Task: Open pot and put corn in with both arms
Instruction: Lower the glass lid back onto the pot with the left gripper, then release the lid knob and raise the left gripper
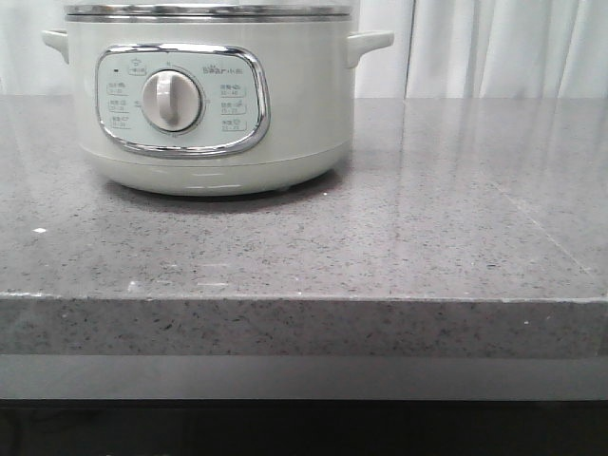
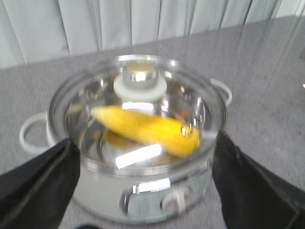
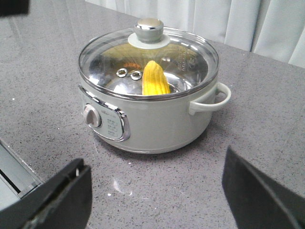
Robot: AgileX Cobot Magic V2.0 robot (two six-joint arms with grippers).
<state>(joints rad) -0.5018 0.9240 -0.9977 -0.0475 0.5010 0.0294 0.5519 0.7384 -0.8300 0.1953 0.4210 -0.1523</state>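
The pale grey-green pot point(image 1: 218, 123) stands at the back left of the grey counter, its dial facing me. A glass lid point(image 3: 190, 57) with a steel knob point(image 3: 148, 28) sits shut on its rim. Through the glass the yellow corn point(image 3: 155, 81) lies inside the pot. In the left wrist view, which is blurred, the corn point(image 2: 147, 129) shows under the lid point(image 2: 95, 95). My left gripper point(image 2: 145, 186) hangs open in front of the pot point(image 2: 105, 191), one finger on each side and nothing held. My right gripper point(image 3: 155, 195) is open over bare counter, short of the pot point(image 3: 157, 119).
The counter's front edge point(image 1: 304, 299) runs across the front view. White curtains point(image 1: 494, 47) hang behind the counter. In the right wrist view a pale grey ledge point(image 3: 14, 181) shows beside one finger and a dark shape point(image 3: 12, 5) sits in a corner.
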